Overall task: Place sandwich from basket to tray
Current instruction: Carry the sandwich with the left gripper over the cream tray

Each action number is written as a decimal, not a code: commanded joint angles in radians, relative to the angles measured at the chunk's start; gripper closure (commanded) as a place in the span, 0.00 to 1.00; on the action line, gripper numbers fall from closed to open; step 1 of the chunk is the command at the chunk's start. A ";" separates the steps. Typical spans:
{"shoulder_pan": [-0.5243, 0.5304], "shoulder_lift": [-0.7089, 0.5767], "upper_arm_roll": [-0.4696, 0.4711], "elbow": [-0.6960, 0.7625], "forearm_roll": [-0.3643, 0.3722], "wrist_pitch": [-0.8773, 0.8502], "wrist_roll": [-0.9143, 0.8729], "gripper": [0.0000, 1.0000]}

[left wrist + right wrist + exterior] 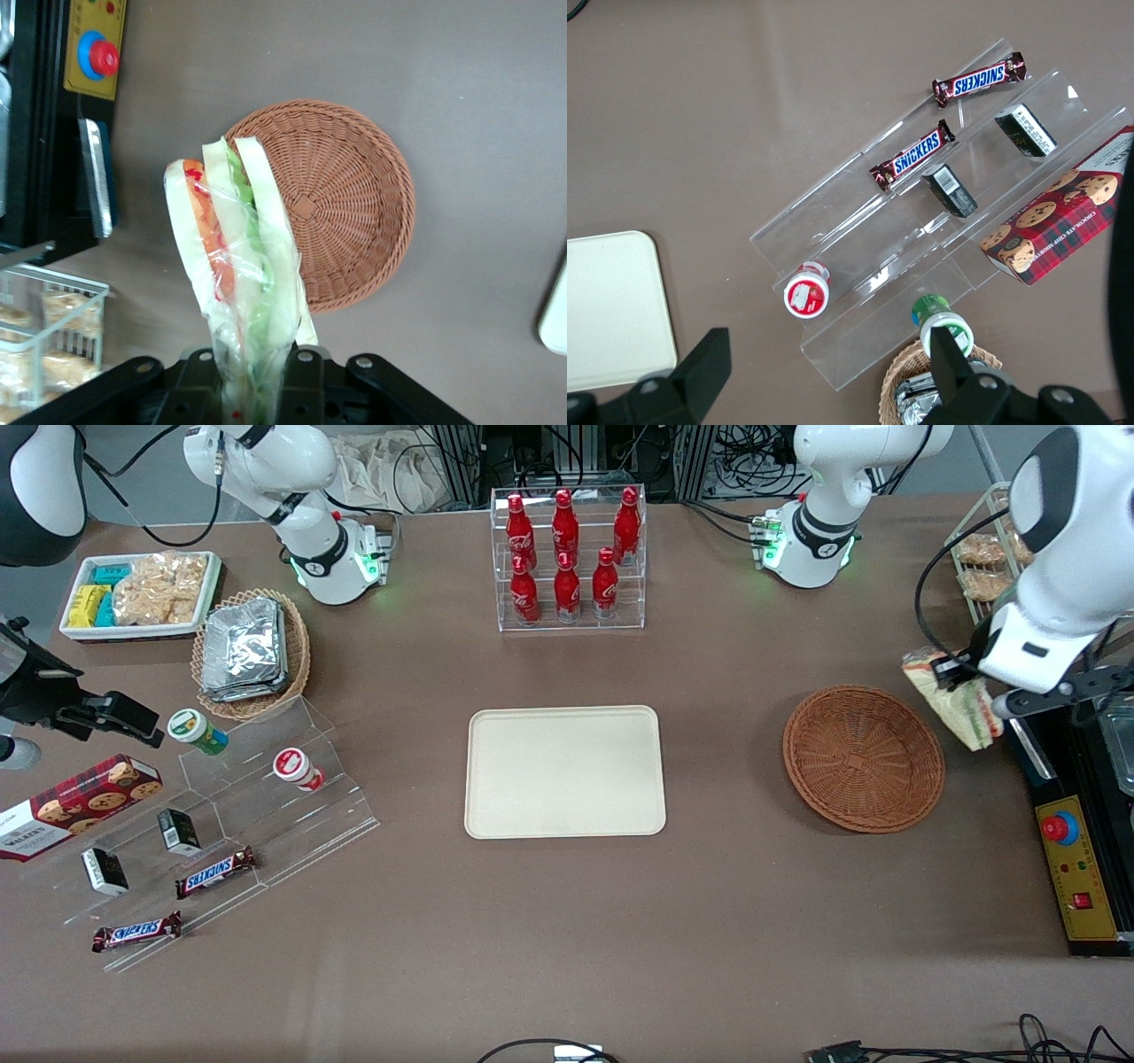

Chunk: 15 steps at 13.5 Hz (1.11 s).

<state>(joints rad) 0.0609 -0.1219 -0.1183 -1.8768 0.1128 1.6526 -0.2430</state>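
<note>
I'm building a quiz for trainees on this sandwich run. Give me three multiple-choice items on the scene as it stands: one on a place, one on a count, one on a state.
1. Where is the sandwich?
A. lying in the basket
B. held up in the hand, beside the basket
C. lying on the tray

2. How many red bottles stand in the clear rack?
A. four
B. six
C. eight

3. What is the state of the tray?
A. bare
B. holding the sandwich
C. holding a bottle

Answers:
1 B: the left arm's hand is shut on the wrapped wedge, which hangs above the table toward the working arm's end, next to the basket.
2 B: two rows of three show in the front view.
3 A: its cream surface carries nothing.
</note>
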 commanded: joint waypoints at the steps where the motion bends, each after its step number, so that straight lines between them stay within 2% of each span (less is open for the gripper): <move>1: -0.030 0.125 -0.029 0.215 -0.010 -0.114 0.044 0.81; 4: -0.026 0.233 -0.182 0.379 -0.032 -0.169 0.009 0.78; 7: -0.012 0.297 -0.425 0.403 -0.018 -0.163 -0.196 0.78; 9: -0.012 0.382 -0.571 0.442 -0.006 -0.157 -0.344 0.77; 10: -0.013 0.431 -0.631 0.462 0.014 -0.152 -0.385 0.77; 11: -0.015 0.471 -0.682 0.462 0.068 -0.133 -0.397 0.76; 13: -0.026 0.527 -0.735 0.430 0.158 -0.079 -0.420 0.74; 15: -0.032 0.571 -0.736 0.336 0.172 0.061 -0.467 0.73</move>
<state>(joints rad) 0.0266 0.3851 -0.8390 -1.5014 0.2555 1.6235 -0.6699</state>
